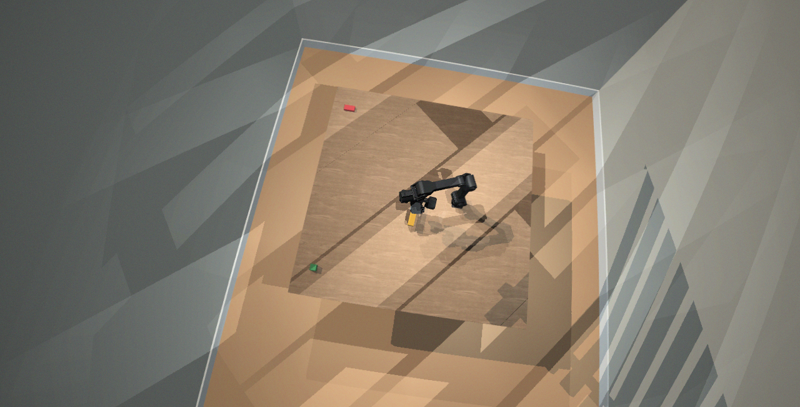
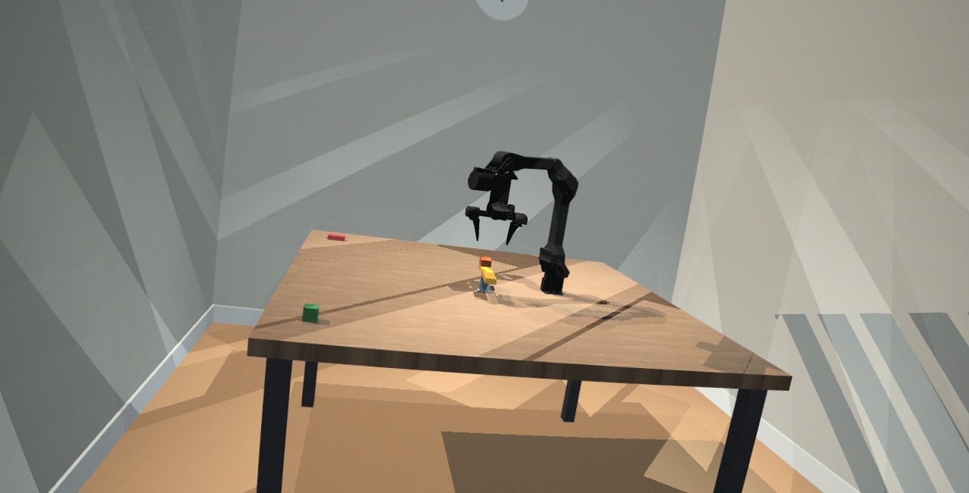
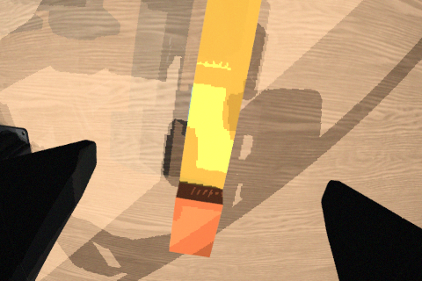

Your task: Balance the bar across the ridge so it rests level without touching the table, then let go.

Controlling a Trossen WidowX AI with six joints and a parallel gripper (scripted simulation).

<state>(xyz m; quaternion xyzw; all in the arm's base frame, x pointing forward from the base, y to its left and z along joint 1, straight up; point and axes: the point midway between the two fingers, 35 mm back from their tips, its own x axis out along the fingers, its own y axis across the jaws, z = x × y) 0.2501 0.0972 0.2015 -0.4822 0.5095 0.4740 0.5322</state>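
Observation:
The yellow bar [image 1: 411, 219] [image 2: 488, 276] [image 3: 233, 18] lies across the top of the blue-grey ridge [image 2: 484, 285], clear of the table in the exterior view. It looks close to level, though a slight tilt is hard to judge. An orange block [image 2: 484, 261] [image 3: 195, 226] sits at its far end, with a dark face towards the yellow length. The bar hides nearly all of the ridge in the wrist view. My gripper [image 2: 492, 241] [image 3: 214, 176] is open and empty above the bar, fingers pointing down on either side of its line, touching nothing.
A green block [image 1: 314, 267] [image 2: 310, 313] stands near the table's front left corner. A small red block [image 1: 349, 107] [image 2: 335, 237] lies near the back left corner. The arm's base [image 1: 458, 199] [image 2: 552, 283] stands to the right of the ridge. Striped shadows cross the wooden table [image 1: 357, 180] [image 2: 406, 327].

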